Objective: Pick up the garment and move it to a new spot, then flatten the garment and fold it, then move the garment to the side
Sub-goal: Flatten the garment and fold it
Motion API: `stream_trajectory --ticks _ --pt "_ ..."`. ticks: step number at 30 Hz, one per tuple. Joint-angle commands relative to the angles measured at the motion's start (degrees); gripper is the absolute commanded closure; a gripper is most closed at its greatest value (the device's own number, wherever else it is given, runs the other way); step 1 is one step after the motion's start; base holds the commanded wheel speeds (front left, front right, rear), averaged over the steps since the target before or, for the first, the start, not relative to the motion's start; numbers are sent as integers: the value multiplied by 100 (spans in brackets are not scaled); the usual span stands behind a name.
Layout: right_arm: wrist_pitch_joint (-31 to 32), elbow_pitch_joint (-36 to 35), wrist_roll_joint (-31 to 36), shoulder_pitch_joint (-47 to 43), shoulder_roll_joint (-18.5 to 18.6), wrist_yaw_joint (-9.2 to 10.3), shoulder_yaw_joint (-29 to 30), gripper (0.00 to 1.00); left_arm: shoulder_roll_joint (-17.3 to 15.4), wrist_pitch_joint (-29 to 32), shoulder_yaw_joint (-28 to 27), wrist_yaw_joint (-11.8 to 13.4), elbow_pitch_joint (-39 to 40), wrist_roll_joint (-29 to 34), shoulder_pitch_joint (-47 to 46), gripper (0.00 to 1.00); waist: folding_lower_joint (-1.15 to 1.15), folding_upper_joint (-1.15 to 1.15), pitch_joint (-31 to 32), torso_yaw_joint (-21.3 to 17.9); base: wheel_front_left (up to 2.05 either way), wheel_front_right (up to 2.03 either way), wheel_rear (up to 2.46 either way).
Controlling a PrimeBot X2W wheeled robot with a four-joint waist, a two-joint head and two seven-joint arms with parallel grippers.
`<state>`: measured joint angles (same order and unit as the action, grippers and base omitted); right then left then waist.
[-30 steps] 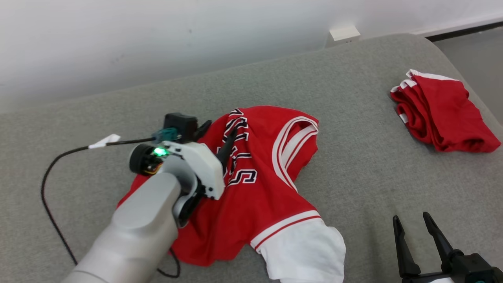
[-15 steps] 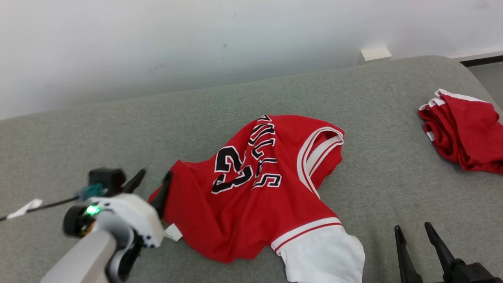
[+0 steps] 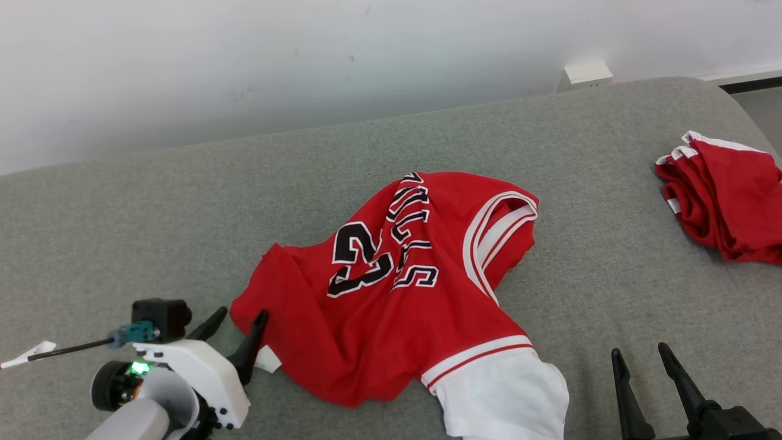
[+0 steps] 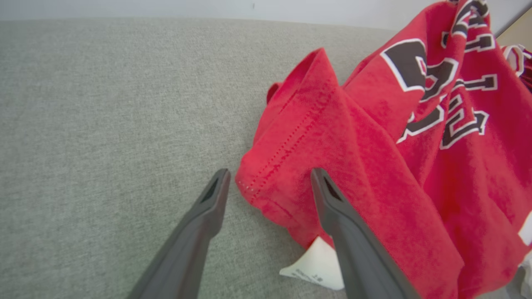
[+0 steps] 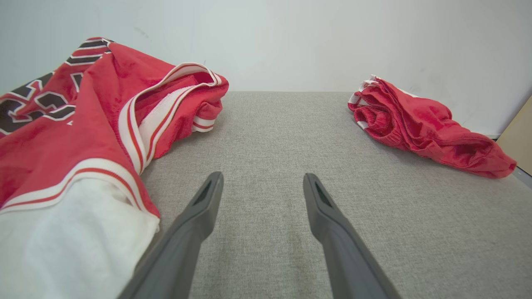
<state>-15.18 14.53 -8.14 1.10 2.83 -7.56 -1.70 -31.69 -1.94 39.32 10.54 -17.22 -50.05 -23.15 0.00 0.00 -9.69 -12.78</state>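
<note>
Grey woven surface (image 3: 153,232) stretches wide here, its far edge running along a plain white wall (image 3: 244,61). There's a small white box (image 3: 588,72) on that wall by the far right corner and a dark strip (image 3: 754,82) low beside it. The red jersey (image 3: 391,293) lies crumpled in the middle of the surface, toward the near edge. Its black lettering and number 23 face up, the striped collar points at the right edge, and a white panel (image 3: 507,397) spills out at the near edge. Left gripper (image 3: 242,313) is down at the near left, jaws spread wide. In the left wrist view the jersey's stitched hem corner sits between the two fingers (image 4: 345,224), nothing pinched, with a white label (image 4: 314,263) peeking out under the cloth. A black cable (image 3: 67,349) trails from that wrist toward the left edge. Right gripper (image 3: 639,350) sits at the near right corner, jaws wide apart, bare grey weave between them. A second red garment (image 3: 727,195) lies bundled at the right edge, well apart from the jersey.
</note>
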Motion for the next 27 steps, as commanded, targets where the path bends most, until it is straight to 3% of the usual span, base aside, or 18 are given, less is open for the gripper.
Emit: stream_trajectory --ticks 1,13,14,15,18,19,24,27 --pt "6 -21 63 35 16 15 5 0 -60 43 20 -23 42 1 69 0 0 0 -3 -18 0 0 0" --pt "6 -7 32 87 15 15 -1 0 -88 261 49 -138 22 -128 -52 0 0 0 -25 -108 0 0 0" --pt "6 -4 30 89 16 15 -1 0 -69 269 63 -158 -24 -142 -73 16 0 0 -25 -110 0 0 0" --pt "6 -1 33 83 16 15 1 0 -32 266 75 -200 -74 -162 -95 25 0 0 -25 -111 0 0 0" --pt "6 15 58 75 15 15 2 0 49 229 104 -309 -242 -180 -178 89 0 0 -20 -115 0 0 0" --pt "5 23 64 78 16 15 -5 0 81 230 126 -372 -287 -194 -187 100 0 0 -8 -122 0 0 0" --pt "6 23 44 43 16 15 44 0 157 137 159 -521 -367 -190 -239 100 0 0 30 -91 0 0 0" --pt "6 18 47 -59 15 15 105 0 108 -36 63 -417 -206 -189 -151 100 0 0 102 -9 0 0 0"
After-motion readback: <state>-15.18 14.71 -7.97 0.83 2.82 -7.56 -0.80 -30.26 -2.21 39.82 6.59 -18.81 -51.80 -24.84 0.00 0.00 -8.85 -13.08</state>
